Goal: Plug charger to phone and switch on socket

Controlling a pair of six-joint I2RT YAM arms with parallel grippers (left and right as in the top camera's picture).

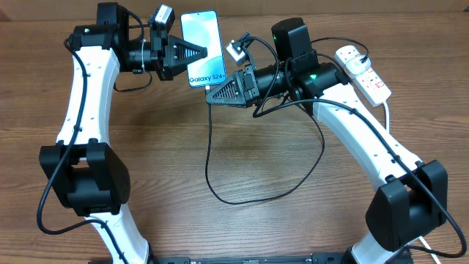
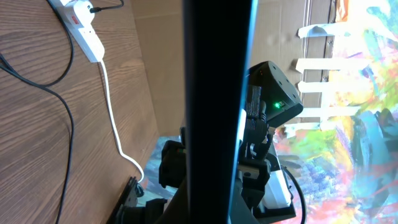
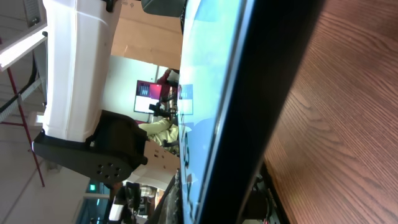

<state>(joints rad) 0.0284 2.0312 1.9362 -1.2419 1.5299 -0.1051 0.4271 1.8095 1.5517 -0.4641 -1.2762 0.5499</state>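
1. Overhead: the left pincer (image 1: 199, 53) is clenched on the side edge of the phone (image 1: 201, 33), which sits up near the far edge of the bench (image 1: 256, 220), screen facing up. The right pincer (image 1: 214, 92) is at the phone's "Galaxy S24" end. It looks clamped on the charger (image 1: 207, 154), since the black cable drops straight from its tip and loops over the bench. The tip itself is hidden, so I can't tell if it's seated. The socket (image 1: 364, 70) is over by the right arm, well apart from both pincers.

2. Left wrist: the phone (image 2: 214, 74) shows edge-on as a dark bar filling the middle, which fits a firm grip. The socket (image 2: 84, 28) and its white cord (image 2: 115, 124) are top left.

3. Right wrist: it's phone edge, wood, an arm and the room behind here, no port or connector visible.

4. Risks, I reckon: pushing in at an angle could jam the plug or twist the phone out of the grip. The slack loop could also snag an arm when it reaches for the switch.
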